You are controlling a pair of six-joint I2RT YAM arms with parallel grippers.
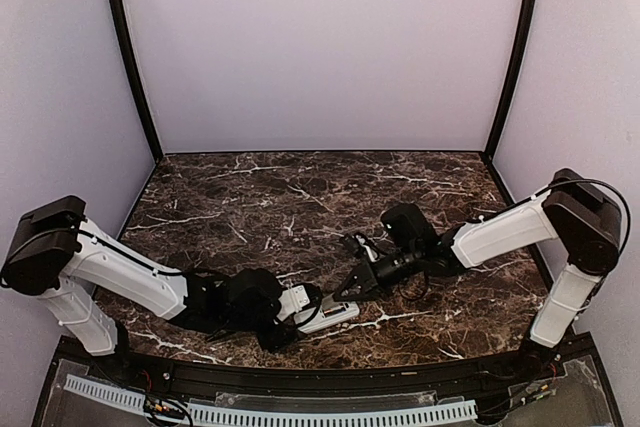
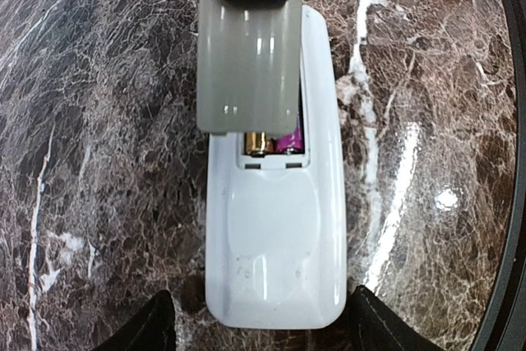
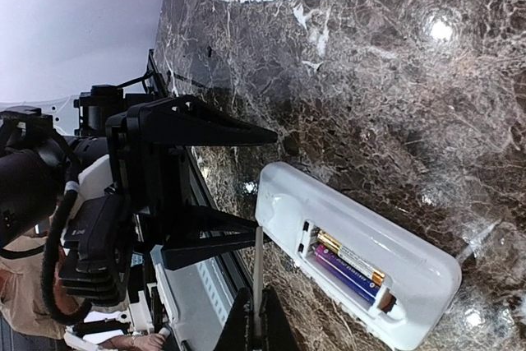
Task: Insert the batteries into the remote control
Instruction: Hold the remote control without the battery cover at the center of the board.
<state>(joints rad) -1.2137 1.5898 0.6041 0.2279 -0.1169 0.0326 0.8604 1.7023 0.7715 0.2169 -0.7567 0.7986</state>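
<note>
Remote control (image 2: 275,236) lies back-up on the marble table (image 1: 250,197), near the front edge, about 6 o'clock in the top view. We note its battery bay (image 3: 306,236) in the 12 o'clock half in the left wrist view, with both batteries (image 3: 349,267) lying side by side inside. Left gripper (image 2: 261,333): fingers spread wide, flanking the remote's closed end at 7 and 5 o'clock. Right gripper (image 3: 256,322): pinched on the grey cover (image 2: 246,47), held over the bay and hiding most of it.

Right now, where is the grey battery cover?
The grey cover is pinched in the right gripper, held over the battery bay of the remote control; in the left wrist view the batteries show below its edge.
</note>
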